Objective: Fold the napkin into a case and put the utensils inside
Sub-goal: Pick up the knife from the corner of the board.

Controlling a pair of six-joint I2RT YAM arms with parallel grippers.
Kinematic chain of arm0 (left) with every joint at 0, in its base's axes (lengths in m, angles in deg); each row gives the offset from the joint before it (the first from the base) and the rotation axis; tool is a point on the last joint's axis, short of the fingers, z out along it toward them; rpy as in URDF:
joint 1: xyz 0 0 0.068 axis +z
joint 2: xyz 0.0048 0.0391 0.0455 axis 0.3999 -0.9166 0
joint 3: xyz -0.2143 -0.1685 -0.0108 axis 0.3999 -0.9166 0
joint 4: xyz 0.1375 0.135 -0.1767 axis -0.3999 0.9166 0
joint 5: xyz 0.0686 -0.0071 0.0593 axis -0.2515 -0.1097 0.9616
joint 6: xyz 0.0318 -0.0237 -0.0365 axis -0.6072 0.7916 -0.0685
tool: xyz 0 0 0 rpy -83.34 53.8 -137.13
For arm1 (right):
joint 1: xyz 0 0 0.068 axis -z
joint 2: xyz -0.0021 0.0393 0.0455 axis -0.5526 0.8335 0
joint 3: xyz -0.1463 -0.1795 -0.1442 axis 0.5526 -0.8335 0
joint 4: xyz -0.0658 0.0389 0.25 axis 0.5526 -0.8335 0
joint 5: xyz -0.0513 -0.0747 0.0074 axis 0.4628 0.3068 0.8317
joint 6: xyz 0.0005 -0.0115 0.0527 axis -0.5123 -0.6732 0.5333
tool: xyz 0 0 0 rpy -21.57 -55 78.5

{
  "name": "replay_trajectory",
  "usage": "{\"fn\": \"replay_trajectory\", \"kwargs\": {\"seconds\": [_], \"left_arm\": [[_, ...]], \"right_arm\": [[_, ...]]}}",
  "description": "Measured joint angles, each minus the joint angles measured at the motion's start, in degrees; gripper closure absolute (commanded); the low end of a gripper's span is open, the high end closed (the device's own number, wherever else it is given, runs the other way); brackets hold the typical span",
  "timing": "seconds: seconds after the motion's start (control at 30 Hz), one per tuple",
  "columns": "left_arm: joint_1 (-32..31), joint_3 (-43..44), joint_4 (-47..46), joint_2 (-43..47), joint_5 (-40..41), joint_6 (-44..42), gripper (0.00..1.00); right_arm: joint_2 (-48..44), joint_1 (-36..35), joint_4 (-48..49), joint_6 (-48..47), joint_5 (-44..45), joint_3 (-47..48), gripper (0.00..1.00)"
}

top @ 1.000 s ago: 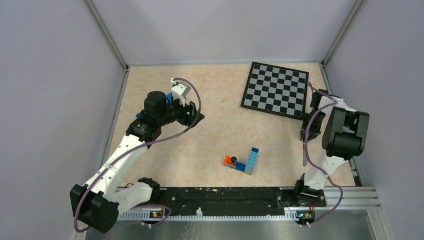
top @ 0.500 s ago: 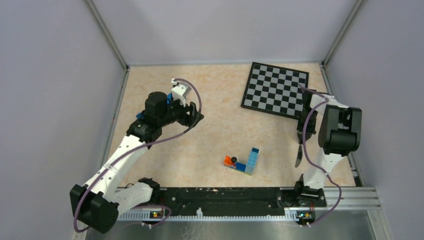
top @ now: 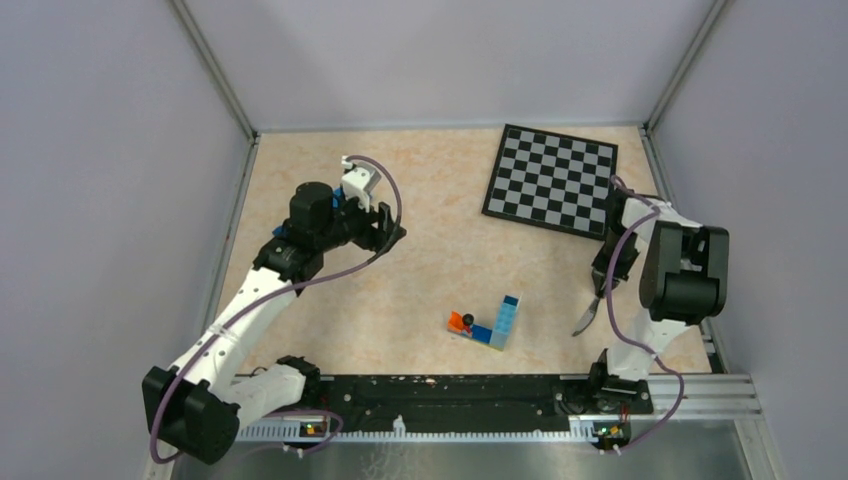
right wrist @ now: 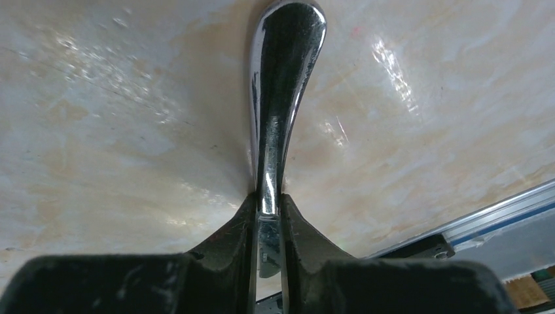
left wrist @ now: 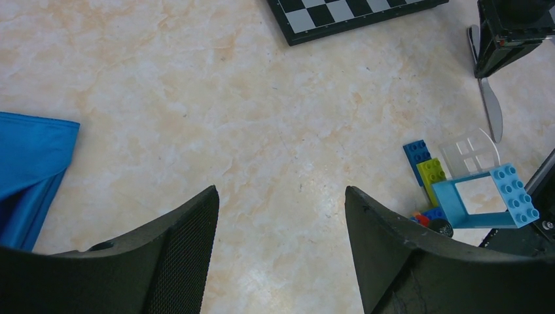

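Observation:
The bright blue napkin (left wrist: 26,163) lies at the left edge of the left wrist view; in the top view my left arm hides most of it. My left gripper (top: 392,232) is open and empty over bare table, its jaws wide apart in the left wrist view (left wrist: 281,196). My right gripper (top: 603,285) is shut on the silver-grey knife (top: 588,312) near the table's right side. The knife hangs from it towards the near left. In the right wrist view (right wrist: 268,199) the knife (right wrist: 281,78) sticks out past the fingertips, close above the table. The knife also shows in the left wrist view (left wrist: 491,108). The fork is out of view.
A chessboard (top: 552,178) lies at the back right. A cluster of toy bricks (top: 490,325) sits at the near centre, left of the knife, and shows in the left wrist view (left wrist: 478,190). A black rail (top: 450,390) runs along the near edge. Walls close in both sides.
My right gripper has moved a little towards the near side with the knife, and the knife's free end has swung towards the near left. The left arm has hardly moved.

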Motion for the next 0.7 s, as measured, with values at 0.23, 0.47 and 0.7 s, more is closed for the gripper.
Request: {"fn": "replay_trajectory", "kwargs": {"seconds": [0.23,0.47,0.7], "left_arm": [[0.76,0.00,-0.09,-0.74,-1.25,0.26,0.25],[3.04,-0.15,-1.40,-1.75,-4.46,1.70,0.23],[5.18,-3.45,-8.90,-4.37,-13.92,6.91,0.20]], "right_arm": [[-4.48,0.00,-0.44,2.14,1.18,-2.47,1.00],[-11.02,0.00,-0.48,3.26,1.68,-2.29,1.00],[-16.02,0.00,1.99,6.38,-0.31,-2.27,1.00]]}}
